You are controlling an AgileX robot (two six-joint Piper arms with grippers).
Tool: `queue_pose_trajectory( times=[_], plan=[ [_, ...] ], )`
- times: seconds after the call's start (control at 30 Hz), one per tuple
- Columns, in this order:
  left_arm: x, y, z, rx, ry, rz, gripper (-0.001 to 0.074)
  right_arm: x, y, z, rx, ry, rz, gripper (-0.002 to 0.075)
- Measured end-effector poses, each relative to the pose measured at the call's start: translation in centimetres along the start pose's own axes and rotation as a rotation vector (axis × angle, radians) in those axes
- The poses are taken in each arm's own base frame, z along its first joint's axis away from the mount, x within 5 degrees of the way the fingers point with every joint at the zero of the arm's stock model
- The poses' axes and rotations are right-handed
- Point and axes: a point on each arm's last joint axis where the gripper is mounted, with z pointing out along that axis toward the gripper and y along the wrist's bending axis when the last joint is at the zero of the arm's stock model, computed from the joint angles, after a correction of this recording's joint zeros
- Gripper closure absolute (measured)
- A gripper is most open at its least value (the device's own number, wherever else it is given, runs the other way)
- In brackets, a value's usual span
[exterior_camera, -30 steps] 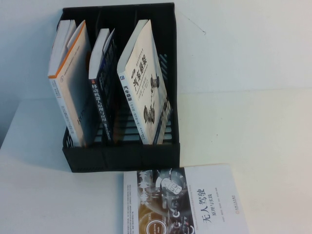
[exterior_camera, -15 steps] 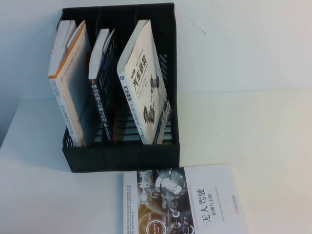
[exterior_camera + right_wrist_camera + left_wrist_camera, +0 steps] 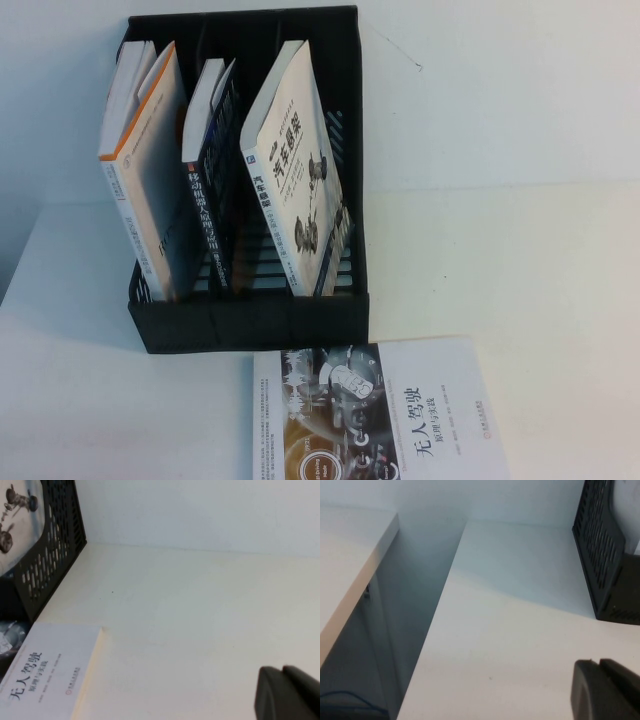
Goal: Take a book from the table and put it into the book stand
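The black book stand (image 3: 250,325) stands on the white table (image 3: 520,260). The white book (image 3: 300,170) with the black title and suspension drawings leans upright in the stand's right slot; part of its cover shows in the right wrist view (image 3: 17,510). Neither gripper is in the high view. My left gripper (image 3: 599,662) hangs shut and empty above bare table to the left of the stand (image 3: 602,555). My right gripper (image 3: 281,670) hangs shut and empty above bare table to the right of the stand (image 3: 55,555).
A white book with a dark car-interior picture (image 3: 380,415) lies flat in front of the stand, also in the right wrist view (image 3: 45,675). A white orange-edged book (image 3: 145,170) fills the left slot, a dark book (image 3: 212,190) the middle. The table's left edge (image 3: 427,625) drops off.
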Motion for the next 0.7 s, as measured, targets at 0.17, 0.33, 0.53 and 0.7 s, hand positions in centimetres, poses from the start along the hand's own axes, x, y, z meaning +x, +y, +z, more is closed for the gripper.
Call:
queue_pose_trajectory(
  times=[0.17, 0.33, 0.53, 0.7],
  plan=[
    [0.0, 0.0, 0.0, 0.0, 0.0, -0.002, 0.0736, 0.0, 0.0, 0.0, 0.0, 0.0, 0.0, 0.0727],
    [0.0, 0.0, 0.0, 0.0, 0.0, -0.002, 0.0736, 0.0, 0.0, 0.0, 0.0, 0.0, 0.0, 0.0727],
    [0.0, -0.01, 0.0, 0.001, 0.0, 0.115, 0.0736, 0.0, 0.0, 0.0, 0.0, 0.0, 0.017, 0.0727],
    [0.02, -0.06, 0.0, 0.007, 0.001, 0.212, 0.0736, 0.0, 0.0, 0.0, 0.0, 0.0, 0.019, 0.0727]
  ],
)
